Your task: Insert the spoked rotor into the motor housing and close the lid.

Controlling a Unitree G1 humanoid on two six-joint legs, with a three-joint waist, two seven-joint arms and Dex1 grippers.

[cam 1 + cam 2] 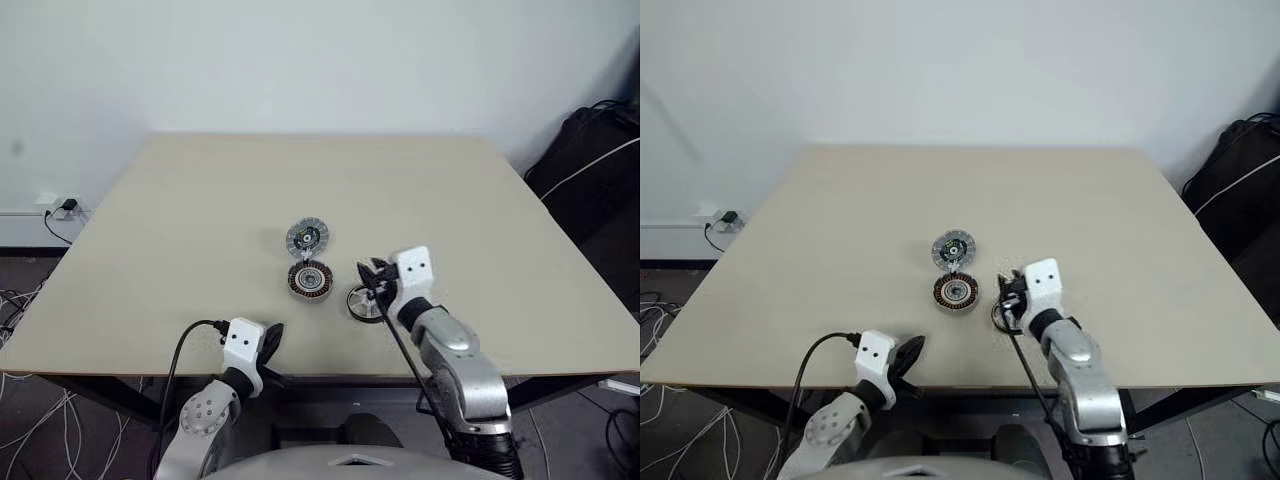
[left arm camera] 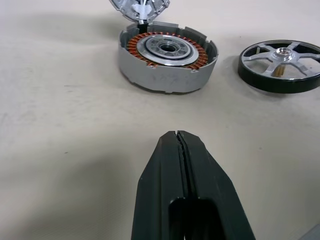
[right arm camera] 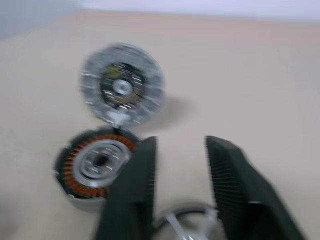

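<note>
Copper windings are exposed in the motor housing [image 1: 310, 279], its lid [image 1: 308, 237] open on the far side. To its right the spoked rotor [image 1: 361, 303] lies uninserted, beneath the parted right gripper [image 3: 180, 185]. Left gripper [image 2: 179, 145] is pressed together, empty.

You have a pale beige tabletop [image 1: 200, 220] before you. Near its middle sits the motor housing [image 1: 310, 280], a grey cup with copper windings, open side up. Its lid [image 1: 308, 237] stands tilted open at the housing's far edge, joined there, ribbed face showing. Just to the right of the housing, close but apart from it, the spoked rotor [image 2: 280, 65] lies flat.
</note>
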